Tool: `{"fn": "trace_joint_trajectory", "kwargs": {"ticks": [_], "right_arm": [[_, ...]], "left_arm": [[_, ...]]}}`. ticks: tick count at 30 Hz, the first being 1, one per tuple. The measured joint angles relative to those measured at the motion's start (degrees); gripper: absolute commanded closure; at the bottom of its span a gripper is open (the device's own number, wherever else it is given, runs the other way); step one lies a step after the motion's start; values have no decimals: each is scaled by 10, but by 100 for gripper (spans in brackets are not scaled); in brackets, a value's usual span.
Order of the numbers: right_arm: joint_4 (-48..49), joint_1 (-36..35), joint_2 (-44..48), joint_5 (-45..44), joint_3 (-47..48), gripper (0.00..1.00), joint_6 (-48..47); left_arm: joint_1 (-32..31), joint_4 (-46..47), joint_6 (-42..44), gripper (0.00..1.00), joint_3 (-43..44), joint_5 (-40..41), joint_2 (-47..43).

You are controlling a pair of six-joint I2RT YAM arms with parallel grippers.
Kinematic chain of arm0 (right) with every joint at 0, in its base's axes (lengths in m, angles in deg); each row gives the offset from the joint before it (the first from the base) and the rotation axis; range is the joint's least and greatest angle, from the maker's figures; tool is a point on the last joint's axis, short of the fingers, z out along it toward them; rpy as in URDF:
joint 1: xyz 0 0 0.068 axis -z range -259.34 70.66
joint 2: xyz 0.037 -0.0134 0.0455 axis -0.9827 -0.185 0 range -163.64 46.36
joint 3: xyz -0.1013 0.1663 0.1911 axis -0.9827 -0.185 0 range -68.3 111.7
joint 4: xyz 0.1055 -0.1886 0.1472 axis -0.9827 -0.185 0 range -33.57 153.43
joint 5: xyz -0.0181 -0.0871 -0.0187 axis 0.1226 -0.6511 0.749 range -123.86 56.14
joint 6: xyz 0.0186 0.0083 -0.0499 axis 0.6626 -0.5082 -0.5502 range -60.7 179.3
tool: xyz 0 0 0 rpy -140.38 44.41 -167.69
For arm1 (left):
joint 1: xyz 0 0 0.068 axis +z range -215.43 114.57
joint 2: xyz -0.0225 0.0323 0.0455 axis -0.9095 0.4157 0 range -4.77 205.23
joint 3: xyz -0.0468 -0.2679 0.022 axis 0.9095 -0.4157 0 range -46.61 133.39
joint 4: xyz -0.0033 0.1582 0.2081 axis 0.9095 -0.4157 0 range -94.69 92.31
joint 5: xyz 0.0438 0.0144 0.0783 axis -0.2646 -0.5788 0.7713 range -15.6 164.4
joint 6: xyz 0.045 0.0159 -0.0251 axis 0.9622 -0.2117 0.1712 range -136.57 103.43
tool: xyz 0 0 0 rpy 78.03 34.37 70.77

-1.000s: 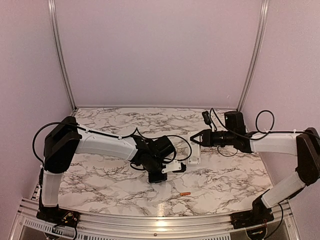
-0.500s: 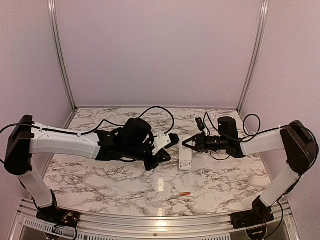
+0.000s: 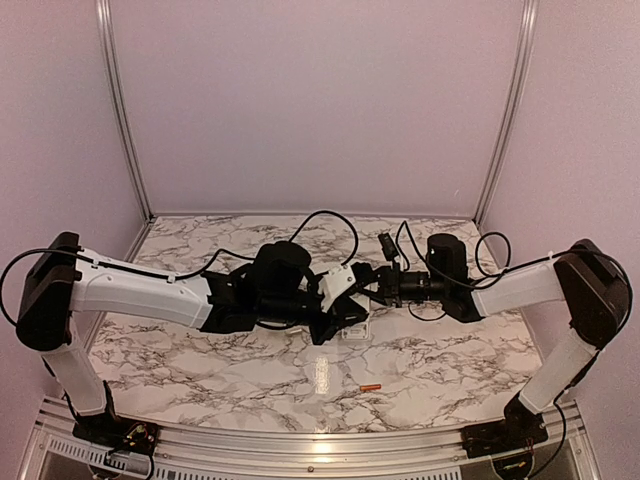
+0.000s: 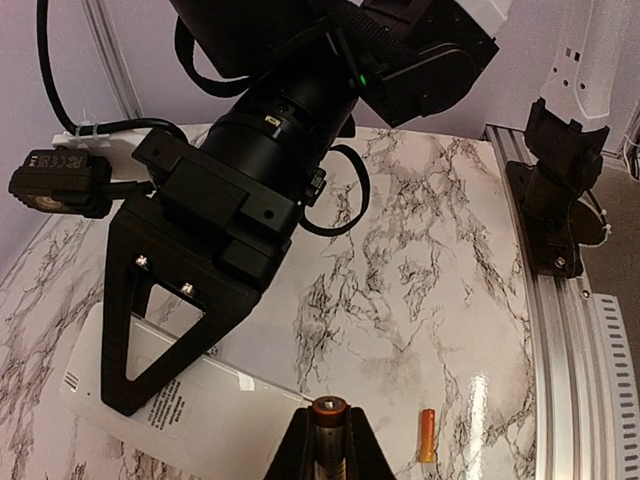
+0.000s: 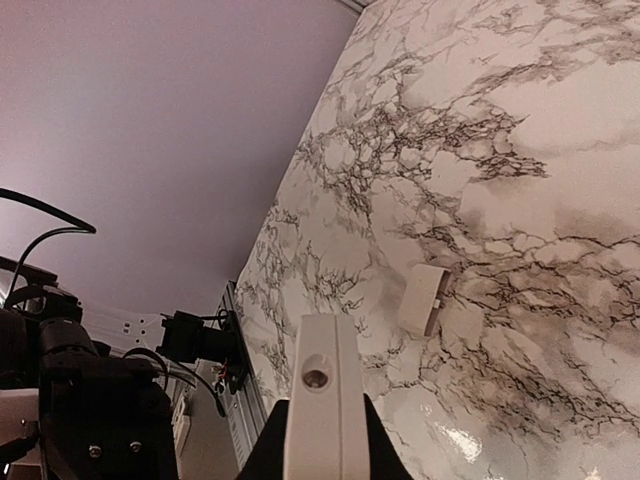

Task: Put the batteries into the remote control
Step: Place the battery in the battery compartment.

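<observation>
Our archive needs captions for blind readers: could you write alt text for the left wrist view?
The left tool grips a gold battery end-on, close to the white remote clamped in the right tool. An orange battery lies on the marble table.

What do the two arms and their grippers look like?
Both the left arm and the right arm have white tube-like links joined by bulky black joints. Loose black cables loop over the wrists. The right gripper has black triangular fingers with a cut-out; a small black camera with white markings sits beside it. The left gripper is dark too.
</observation>
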Motion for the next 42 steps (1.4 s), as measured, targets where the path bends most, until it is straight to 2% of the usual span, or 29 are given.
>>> {"fn": "trace_joint_trajectory", "kwargs": {"ticks": [13, 32, 38, 42], "right_arm": [[25, -8, 0, 1, 0, 100, 29], [33, -12, 0, 11, 0, 100, 43], [35, -12, 0, 11, 0, 100, 48], [40, -12, 0, 11, 0, 100, 53]], "left_arm": [[-7, 8, 1, 99, 0, 6, 35], [-7, 23, 59, 95, -16, 26, 35], [-7, 42, 70, 83, -27, 27, 33], [-9, 40, 78, 81, -34, 31, 27]]}}
